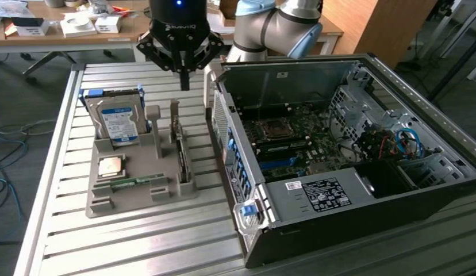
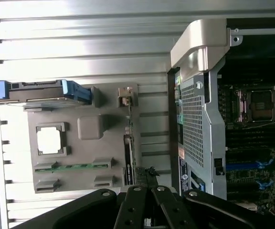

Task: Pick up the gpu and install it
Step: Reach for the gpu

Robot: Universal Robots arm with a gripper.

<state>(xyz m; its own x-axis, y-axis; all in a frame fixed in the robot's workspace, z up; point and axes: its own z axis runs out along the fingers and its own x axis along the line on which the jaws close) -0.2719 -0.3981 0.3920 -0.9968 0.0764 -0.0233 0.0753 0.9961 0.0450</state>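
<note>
Wrist view shows me my gripper (image 2: pixel 149 175) pinched closed and empty, the gpu (image 2: pixel 128 155) below its fingers, standing edge-up in the tray (image 2: pixel 109 157), presumably for a top grasp.

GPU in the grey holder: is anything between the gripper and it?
Nothing visible. The gripper hangs above the gpu, which stands on edge in the grey holder, with open air between them. The hard drive stands apart, toward the exterior view's left.

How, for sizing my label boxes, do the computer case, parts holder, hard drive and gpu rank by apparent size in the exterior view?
1. computer case
2. parts holder
3. hard drive
4. gpu, standing edge-on, so only a thin sliver shows.
</note>
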